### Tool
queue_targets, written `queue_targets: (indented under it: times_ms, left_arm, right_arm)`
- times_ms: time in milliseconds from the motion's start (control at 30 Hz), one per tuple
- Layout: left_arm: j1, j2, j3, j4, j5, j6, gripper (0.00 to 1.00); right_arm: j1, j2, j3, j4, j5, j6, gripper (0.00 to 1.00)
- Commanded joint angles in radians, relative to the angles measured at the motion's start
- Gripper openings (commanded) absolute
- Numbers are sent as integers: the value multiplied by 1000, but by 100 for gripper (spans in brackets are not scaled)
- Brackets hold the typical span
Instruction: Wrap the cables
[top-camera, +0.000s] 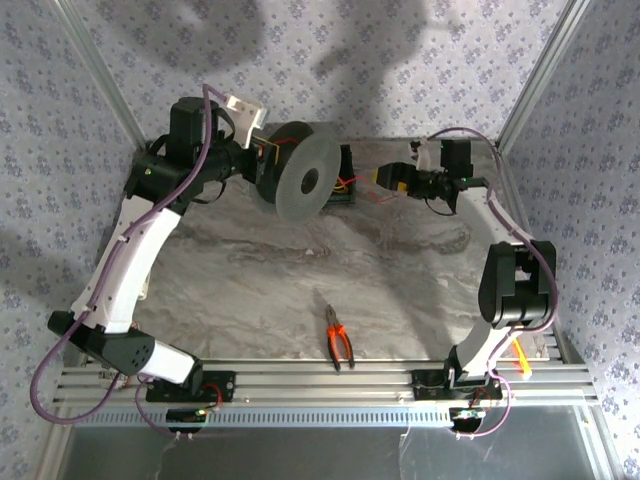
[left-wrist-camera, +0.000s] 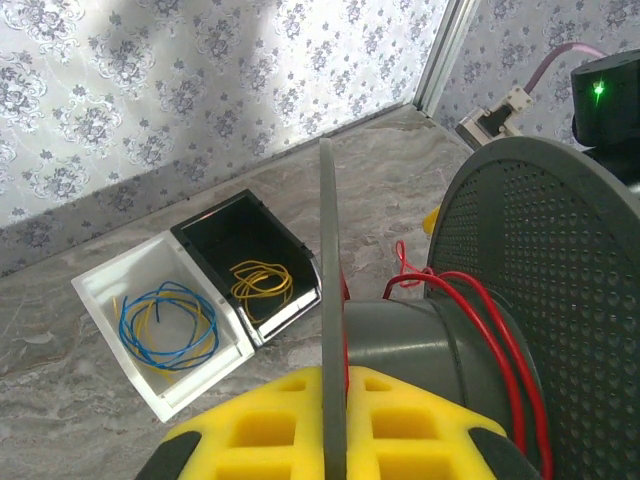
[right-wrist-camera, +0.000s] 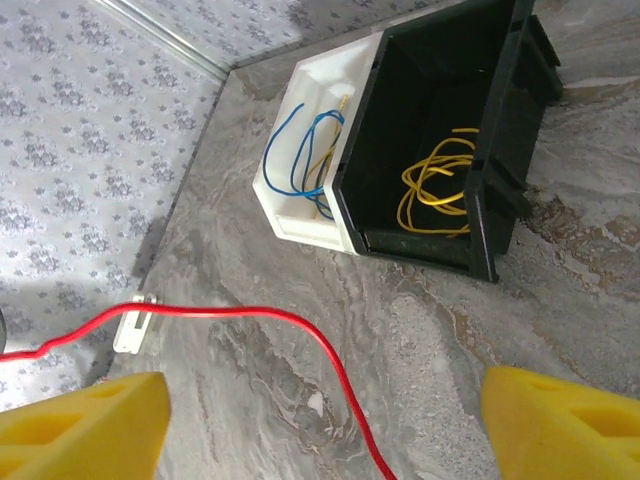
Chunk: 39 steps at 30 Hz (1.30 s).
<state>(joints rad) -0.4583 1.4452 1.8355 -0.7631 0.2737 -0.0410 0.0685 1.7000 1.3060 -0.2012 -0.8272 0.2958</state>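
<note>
while your left gripper (left-wrist-camera: 330, 405) clamps the spool (left-wrist-camera: 405, 335) by its flange near the far edge of the table (top-camera: 250, 285), close the wide-open right gripper (right-wrist-camera: 320, 430) on the red cable (right-wrist-camera: 300, 325) between its fingers, keeping it taut.

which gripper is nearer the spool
Left. The left gripper is shut on the spool by its thin flange. The right gripper sits apart to the spool's right, past the black bin, open.

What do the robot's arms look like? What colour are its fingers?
The left arm and the right arm are white shells with black boxy joints. A purple cord runs along each. The chunky fingers are bright yellow, and a small green light glows on black casing.
</note>
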Motion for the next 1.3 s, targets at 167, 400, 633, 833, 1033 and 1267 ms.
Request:
queue_targets:
  times_ms: [167,400,633,833,1033,1267]
  left_arm:
    - [-5,-43,24,58,16,4,0]
    - [-5,-40,36,56,16,5,0]
    - [-4,-40,45,56,19,2,0]
    - [-4,-39,53,54,22,-3,0]
    - [-5,-37,60,56,19,-6,0]
    - [17,-16,71,71,2,-45,0]
  right_arm:
    - [10,5,-24,-42,-1,-40,58]
    - [10,0,-43,-56,17,-50,50]
    - [10,18,-44,-75,53,-70,41]
    - [10,23,-33,-75,54,-67,34]
    - [10,21,-37,-71,46,-63,13]
    - [4,-25,-102,-46,19,-66,0]
